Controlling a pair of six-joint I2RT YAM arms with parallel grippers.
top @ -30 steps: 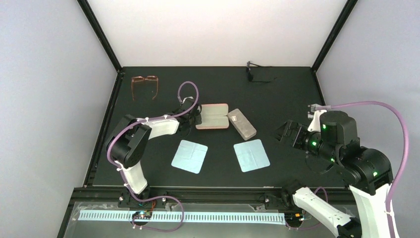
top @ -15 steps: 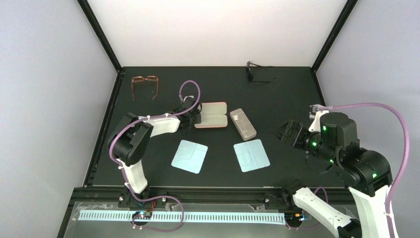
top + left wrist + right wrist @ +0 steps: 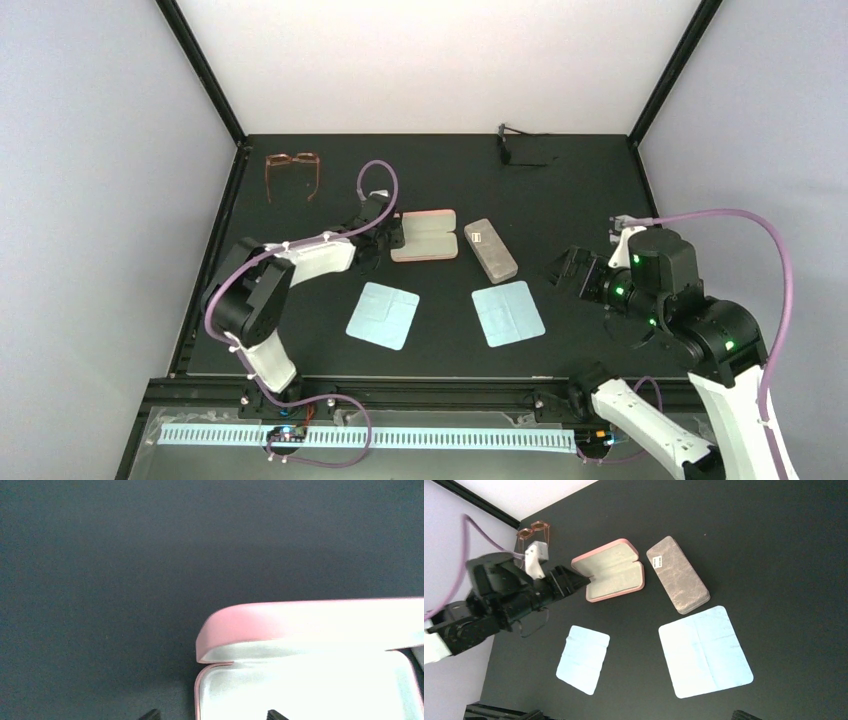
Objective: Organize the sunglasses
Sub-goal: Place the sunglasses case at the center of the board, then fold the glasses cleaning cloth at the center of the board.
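Note:
The sunglasses (image 3: 520,148), thin and black, lie at the table's far right edge, away from both arms. The pink case (image 3: 427,235) lies open mid-table, its pale lining up. My left gripper (image 3: 393,237) stands open at the case's left end. In the left wrist view its fingertips (image 3: 272,714) straddle the case's rim (image 3: 200,690) without pinching it. My right gripper (image 3: 575,270) hovers open and empty, right of the grey case (image 3: 489,250). In the right wrist view the pink case (image 3: 609,570) and left gripper (image 3: 574,582) show together.
A pair of orange-framed glasses (image 3: 292,172) lies at the back left. Two light blue cloths (image 3: 382,315) (image 3: 508,313) lie flat in front of the cases. Black frame posts stand at the table's back corners.
My left gripper has gone from shut to open at the pink case's left end, and the case sits slightly further left. The right arm has shifted a little left and down.

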